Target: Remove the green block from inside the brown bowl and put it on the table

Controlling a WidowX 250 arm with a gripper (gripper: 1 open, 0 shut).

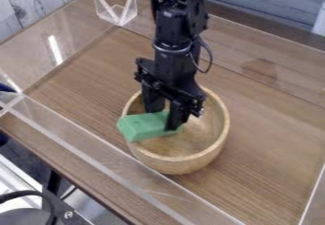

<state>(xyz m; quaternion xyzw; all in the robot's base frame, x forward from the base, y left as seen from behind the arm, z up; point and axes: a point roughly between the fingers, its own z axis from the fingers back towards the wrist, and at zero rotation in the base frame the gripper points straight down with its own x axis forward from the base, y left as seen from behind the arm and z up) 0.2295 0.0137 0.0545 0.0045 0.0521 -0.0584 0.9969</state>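
Note:
The brown bowl [203, 151] stands on the table [89, 77] near the front acrylic wall. The green block [141, 126] lies tilted in the bowl's left part, its left end over the rim. My gripper [168, 118] points straight down into the bowl, its black fingers shut on the block's right end. The fingertips are partly hidden behind the block and inside the bowl.
Low clear acrylic walls edge the tabletop, one running close along the front [76, 158] of the bowl. A clear folded stand [117, 9] sits at the back. Bare wood lies left and right of the bowl.

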